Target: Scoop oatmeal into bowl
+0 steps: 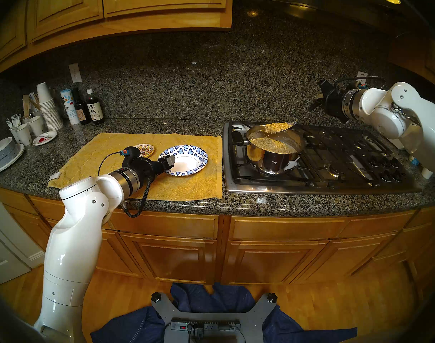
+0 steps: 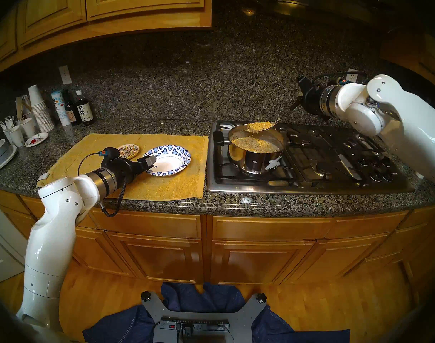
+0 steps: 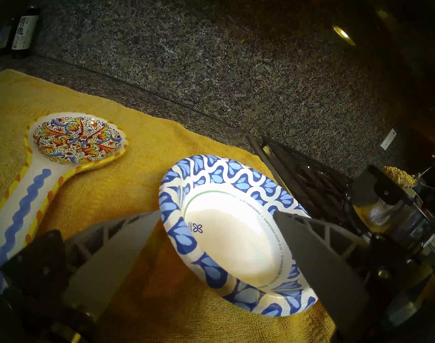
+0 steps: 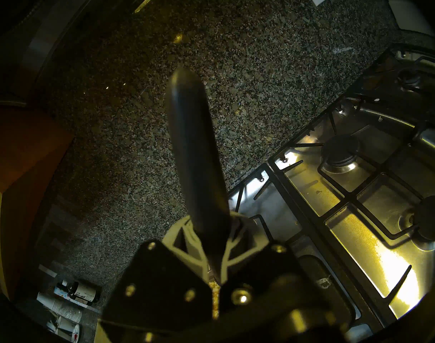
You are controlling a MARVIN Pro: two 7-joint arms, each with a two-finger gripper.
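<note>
The blue-and-white paper bowl [image 1: 186,150] [image 3: 211,166] lies empty on a yellow towel [image 1: 191,186]. My left gripper [image 1: 168,161] [image 3: 216,212] is open and straddles the bowl's near-left rim, one finger over the white centre and one outside it. A steel pot [image 1: 273,161] on the stove's front-left burner holds tan oatmeal [image 1: 273,143]. My right gripper [image 1: 316,103] [image 4: 211,236] is shut on the dark handle [image 4: 199,149] of a metal spoon [image 1: 293,123]. A heap of oatmeal [image 1: 275,127] [image 3: 398,179] rides on the spoon above the pot's far rim.
A painted ceramic spoon rest [image 1: 144,149] [image 3: 75,142] lies just left of the bowl. The gas cooktop [image 1: 335,161] fills the right of the counter. Paper cups [image 1: 48,107], bottles [image 1: 95,109] and stacked grey bowls [image 1: 3,152] crowd the back left.
</note>
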